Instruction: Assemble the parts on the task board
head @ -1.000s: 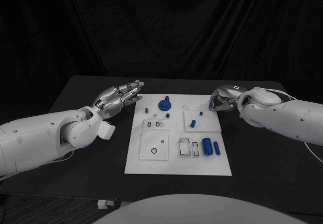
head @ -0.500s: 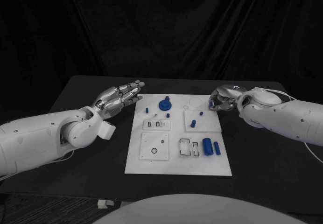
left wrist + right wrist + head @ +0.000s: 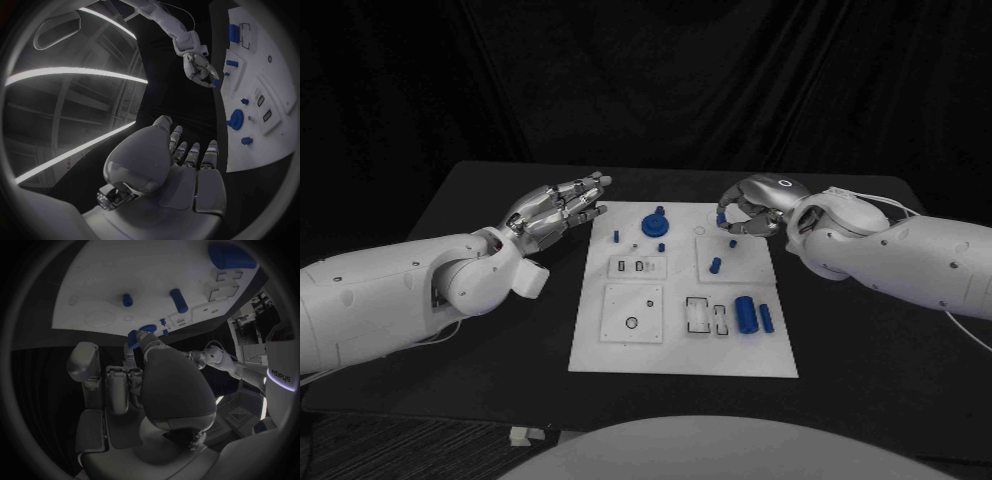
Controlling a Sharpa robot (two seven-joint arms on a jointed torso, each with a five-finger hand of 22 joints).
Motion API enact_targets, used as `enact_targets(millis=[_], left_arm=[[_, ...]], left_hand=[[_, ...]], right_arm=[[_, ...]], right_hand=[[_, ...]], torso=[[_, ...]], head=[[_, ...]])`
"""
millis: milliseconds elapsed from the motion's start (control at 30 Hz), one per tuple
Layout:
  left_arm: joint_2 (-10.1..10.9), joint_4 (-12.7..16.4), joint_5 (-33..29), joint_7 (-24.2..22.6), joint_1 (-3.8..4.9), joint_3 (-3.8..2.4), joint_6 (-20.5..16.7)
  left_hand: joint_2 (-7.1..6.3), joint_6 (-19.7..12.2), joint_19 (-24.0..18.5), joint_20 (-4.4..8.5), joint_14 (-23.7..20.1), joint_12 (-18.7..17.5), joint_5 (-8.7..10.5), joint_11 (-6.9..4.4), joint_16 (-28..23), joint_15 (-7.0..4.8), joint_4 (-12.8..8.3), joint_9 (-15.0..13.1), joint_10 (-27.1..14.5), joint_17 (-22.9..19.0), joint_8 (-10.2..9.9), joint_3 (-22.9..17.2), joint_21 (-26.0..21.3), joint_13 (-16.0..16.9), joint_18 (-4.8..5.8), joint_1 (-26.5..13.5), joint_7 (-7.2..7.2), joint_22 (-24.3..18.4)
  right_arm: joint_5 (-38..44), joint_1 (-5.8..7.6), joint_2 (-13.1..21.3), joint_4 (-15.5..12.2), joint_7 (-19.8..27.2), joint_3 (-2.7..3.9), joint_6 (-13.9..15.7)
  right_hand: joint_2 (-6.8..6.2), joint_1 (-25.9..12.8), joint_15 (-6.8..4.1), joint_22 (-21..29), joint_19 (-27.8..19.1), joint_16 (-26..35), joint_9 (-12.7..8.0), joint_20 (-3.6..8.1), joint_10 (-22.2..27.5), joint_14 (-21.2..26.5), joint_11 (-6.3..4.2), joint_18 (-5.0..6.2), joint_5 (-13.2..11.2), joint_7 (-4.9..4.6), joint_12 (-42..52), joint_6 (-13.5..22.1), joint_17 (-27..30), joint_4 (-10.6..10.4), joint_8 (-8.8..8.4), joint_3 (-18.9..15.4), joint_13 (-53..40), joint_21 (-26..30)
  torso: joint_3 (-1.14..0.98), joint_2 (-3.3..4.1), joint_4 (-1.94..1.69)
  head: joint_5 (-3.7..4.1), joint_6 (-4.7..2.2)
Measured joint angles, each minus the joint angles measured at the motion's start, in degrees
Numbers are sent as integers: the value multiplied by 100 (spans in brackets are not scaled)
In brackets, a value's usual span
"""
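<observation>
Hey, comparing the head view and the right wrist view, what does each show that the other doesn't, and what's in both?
Head view: the whole task board from above, including the near-left square plate with an oval hole and the small slotted plate.
Right wrist view: the inner side of the right hand, and its fingertips pinching a small blue part.
Both: the board, the large blue cylinder, the short blue peg, the round blue knob and the left hand.

dim scene against black drapes; the white task board [image 3: 682, 300] is the brightest surface. ceiling light strips [image 3: 75, 75] glare in the left wrist view. both wrist views bend strongly at their rims.
</observation>
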State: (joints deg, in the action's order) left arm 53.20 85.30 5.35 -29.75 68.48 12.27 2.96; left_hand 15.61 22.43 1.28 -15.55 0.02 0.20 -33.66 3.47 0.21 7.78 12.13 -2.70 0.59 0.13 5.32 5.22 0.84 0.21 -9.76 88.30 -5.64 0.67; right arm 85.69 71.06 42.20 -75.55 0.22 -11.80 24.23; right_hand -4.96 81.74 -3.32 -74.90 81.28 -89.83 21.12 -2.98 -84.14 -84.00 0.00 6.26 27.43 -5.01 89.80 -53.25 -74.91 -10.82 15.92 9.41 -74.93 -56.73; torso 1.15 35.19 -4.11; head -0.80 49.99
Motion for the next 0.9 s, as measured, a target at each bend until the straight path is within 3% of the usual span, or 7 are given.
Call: enact_targets(millis=[467,667,900], left_arm=[[-41,-25,0,8,-1,0,20],[-55,-24,2,11,-2,0,30],[-41,-10,16,13,-3,0,37]], left_hand=[[-6,0,0,0,0,0,-1,20,0,0,-12,0,-22,-4,0,-12,0,0,0,6,0,0],[-6,0,0,0,0,0,-1,20,0,0,-12,0,-22,-4,0,-12,0,0,0,6,0,0],[-6,0,0,0,0,0,-1,35,0,0,-12,0,-5,-4,0,-12,0,0,0,6,0,0]], right_arm=[[8,-10,-332,-537,-52,-3,-15],[47,-146,-565,-578,-159,-1,-185],[131,-284,-826,-438,-293,-4,-393]], right_hand=[[-2,-2,0,-4,0,0,3,0,1,0,44,0,48,-18,0,24,0,16,-12,16,1,50],[-3,-2,37,-4,0,0,12,0,22,5,64,0,48,-25,0,35,0,16,-23,15,1,77],[-26,-25,37,-3,0,0,15,0,2,5,84,0,48,-26,0,36,0,16,-30,15,1,160]], torso=[[-1,1,-7],[-1,3,-10],[-1,4,-7]], head=[[30,0],[65,0],[34,0]])
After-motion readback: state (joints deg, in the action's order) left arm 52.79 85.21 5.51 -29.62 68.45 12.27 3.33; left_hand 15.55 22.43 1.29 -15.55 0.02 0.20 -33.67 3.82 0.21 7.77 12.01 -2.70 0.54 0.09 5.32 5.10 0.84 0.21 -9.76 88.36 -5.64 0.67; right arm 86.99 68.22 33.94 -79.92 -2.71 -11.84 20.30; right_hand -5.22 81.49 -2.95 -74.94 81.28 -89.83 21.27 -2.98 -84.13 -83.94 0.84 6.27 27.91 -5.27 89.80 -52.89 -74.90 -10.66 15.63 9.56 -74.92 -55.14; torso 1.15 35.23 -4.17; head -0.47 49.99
